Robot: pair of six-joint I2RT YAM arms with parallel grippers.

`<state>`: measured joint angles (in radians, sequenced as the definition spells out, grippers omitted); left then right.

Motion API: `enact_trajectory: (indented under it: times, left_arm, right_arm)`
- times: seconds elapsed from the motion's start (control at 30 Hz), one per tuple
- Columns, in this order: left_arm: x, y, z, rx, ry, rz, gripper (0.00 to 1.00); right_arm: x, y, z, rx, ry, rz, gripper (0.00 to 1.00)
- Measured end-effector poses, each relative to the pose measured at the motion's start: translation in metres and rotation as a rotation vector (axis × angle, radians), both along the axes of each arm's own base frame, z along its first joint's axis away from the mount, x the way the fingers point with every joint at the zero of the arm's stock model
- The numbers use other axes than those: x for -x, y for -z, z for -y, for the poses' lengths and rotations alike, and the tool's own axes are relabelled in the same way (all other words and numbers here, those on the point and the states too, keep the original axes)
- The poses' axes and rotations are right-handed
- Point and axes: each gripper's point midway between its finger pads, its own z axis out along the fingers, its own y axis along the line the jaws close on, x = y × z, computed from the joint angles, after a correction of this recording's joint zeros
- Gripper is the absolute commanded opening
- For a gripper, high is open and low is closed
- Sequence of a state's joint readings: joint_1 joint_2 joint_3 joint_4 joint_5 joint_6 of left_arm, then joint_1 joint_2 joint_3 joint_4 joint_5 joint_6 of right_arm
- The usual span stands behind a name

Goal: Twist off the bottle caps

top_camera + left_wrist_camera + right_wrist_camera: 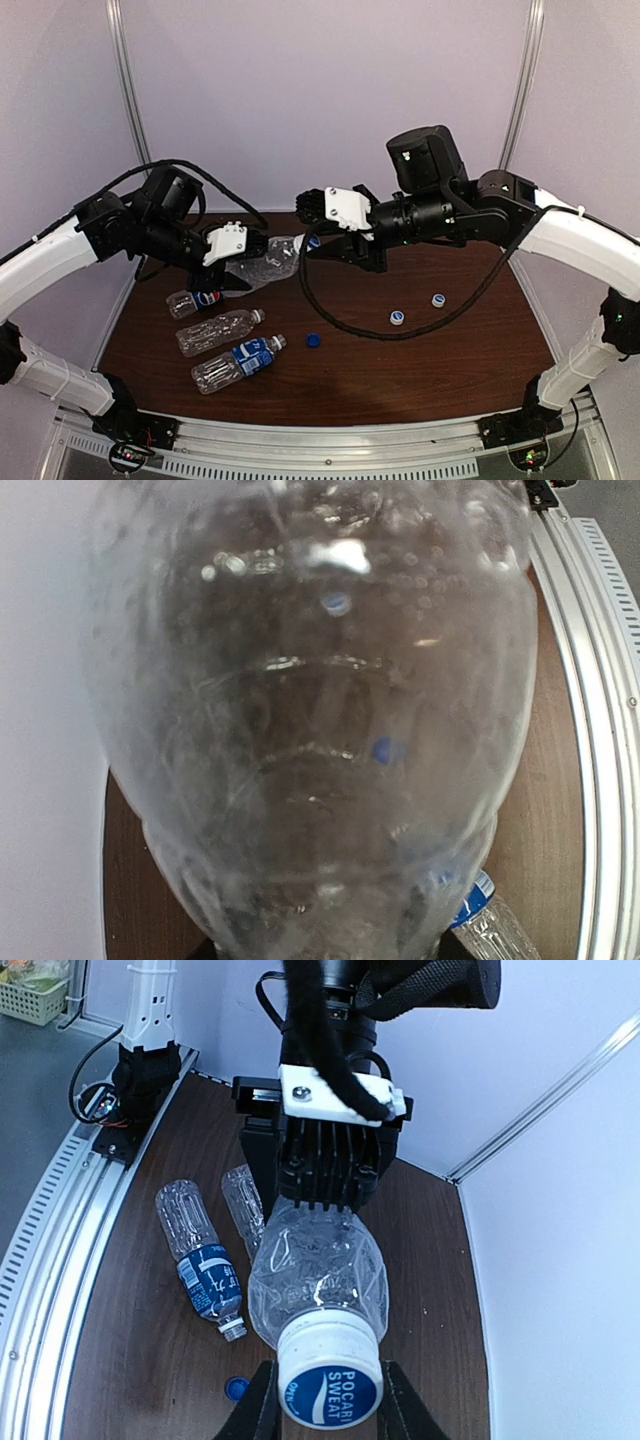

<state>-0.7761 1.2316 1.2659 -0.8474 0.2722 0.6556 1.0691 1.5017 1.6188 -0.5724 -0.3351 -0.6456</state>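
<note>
My left gripper (240,268) is shut on the base of a clear unlabelled bottle (268,262) and holds it tilted, cap end up, above the table; this bottle (310,730) fills the left wrist view and hides the fingers there. My right gripper (318,245) is shut on its white cap (330,1380), which has a blue "Pocari Sweat" top, with a finger (262,1410) pressed against each side. Three other bottles lie at front left: a Pepsi one (190,301), an unlabelled one (218,330) and a blue-labelled one (236,363), all uncapped. A dark blue cap (314,340) and two white caps (397,318) (438,299) lie loose.
The brown table (440,370) has a metal rail (330,440) along its near edge and white walls behind. The blue-labelled bottle (205,1270) and the dark blue cap (236,1388) lie left of the held bottle in the right wrist view.
</note>
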Motion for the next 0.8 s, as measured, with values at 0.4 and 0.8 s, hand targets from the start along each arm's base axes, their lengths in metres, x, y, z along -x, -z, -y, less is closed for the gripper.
enact_trajectory:
  times: [0.4, 0.8]
  left_arm:
    - [0.003, -0.005, 0.004, 0.027, 0.007, -0.013, 0.37]
    - [-0.021, -0.012, 0.000, 0.020, -0.097, 0.073, 0.37]
  right_arm:
    - [-0.007, -0.026, 0.002, -0.095, 0.072, 0.044, 1.00]
    - [-0.020, -0.056, 0.024, -0.464, 0.435, -0.676, 0.84]
